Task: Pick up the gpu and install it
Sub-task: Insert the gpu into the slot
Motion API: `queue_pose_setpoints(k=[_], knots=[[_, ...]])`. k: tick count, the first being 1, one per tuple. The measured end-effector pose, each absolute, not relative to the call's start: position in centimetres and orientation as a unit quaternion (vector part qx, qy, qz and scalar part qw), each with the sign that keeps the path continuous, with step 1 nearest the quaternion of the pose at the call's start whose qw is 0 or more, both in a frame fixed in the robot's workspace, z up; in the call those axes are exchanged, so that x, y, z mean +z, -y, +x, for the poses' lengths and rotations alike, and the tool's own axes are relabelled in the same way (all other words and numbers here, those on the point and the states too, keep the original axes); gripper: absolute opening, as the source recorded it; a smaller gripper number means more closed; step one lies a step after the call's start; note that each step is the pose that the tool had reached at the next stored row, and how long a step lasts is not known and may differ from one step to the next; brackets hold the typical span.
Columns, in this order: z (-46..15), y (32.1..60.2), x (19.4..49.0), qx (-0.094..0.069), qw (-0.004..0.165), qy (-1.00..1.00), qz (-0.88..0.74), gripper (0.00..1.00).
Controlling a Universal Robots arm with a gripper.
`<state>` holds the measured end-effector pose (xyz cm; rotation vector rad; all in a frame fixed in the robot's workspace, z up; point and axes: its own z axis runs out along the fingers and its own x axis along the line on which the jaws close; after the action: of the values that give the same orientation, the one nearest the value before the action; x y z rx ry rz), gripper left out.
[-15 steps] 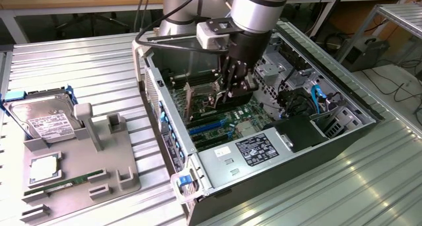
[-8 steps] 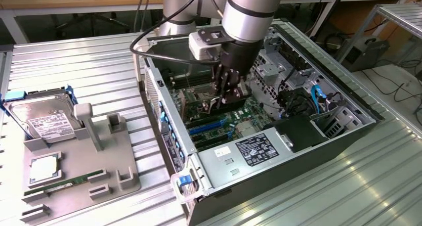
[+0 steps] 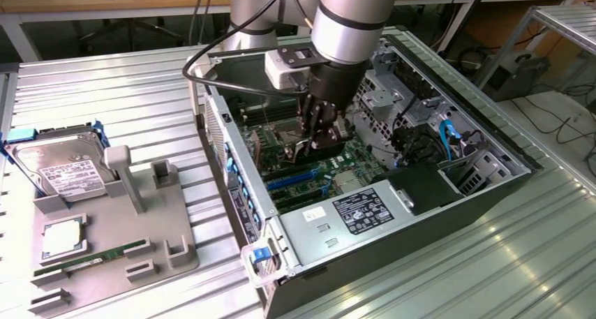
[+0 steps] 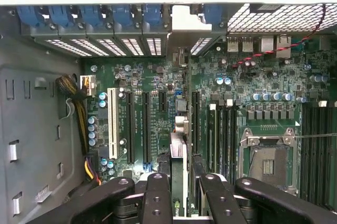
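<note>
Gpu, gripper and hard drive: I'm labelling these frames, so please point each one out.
gpu (image 4: 178,169), wrist view, card's top edge between the fingers.
gripper (image 3: 315,141), exterior view, between fingertips.
hard drive (image 3: 58,167), exterior view, white label.

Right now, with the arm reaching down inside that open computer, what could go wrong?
The gripper is shut on the gpu, edge-on above the motherboard. If the card sits slightly off its slot, pressing down could jam or bend it. Its silver bracket must also meet the rear opening. The fingers work close to the case wall and might bump it.
</note>
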<state>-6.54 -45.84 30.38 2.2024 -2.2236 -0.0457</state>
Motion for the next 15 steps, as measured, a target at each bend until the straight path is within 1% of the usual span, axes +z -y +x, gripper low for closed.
queue_pose_setpoints(k=[7, 15], knots=[[-6.7, 45.9, 29.1, -0.016, 0.007, 0.71, 0.704, 0.26], [-6.9, 45.9, 28.4, -0.019, 0.01, 0.709, 0.705, 0.26]])
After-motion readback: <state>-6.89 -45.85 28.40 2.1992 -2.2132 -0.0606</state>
